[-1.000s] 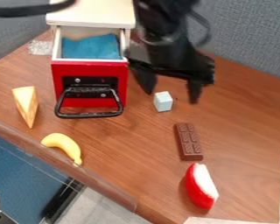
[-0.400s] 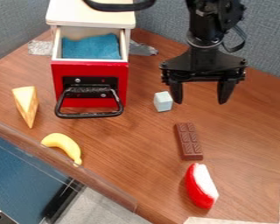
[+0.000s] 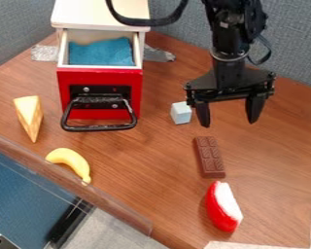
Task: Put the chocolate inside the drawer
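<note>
Wooden table [image 3: 151, 160] overlooked by camera. Red-fronted drawer [image 3: 99, 115] opened beneath white top [image 3: 99, 14], blue cloth [image 3: 101, 52] laid inside. Black gripper [image 3: 229, 123] suspended over table, claw spread, nothing grasped. Red-and-white wedge [image 3: 223, 206] placed just beside one end of chocolate [image 3: 210, 157], which is left on table, outside drawer. Pale yellow wedge [image 3: 29, 116] stationed near drawer. Banana [image 3: 71, 159] set by table edge. Pale block [image 3: 181, 113] positioned between drawer and chocolate.

Toy food and a small block on a brown wood-grain table [image 3: 138, 170]
A pale yellow wedge [image 3: 29, 116] lies at left, above a curved yellow banana [image 3: 71, 161] near the table's edge; a pale blue cube [image 3: 181, 113] sits mid-table, a glossy red-and-white wedge [image 3: 223, 206] lower right.
</note>
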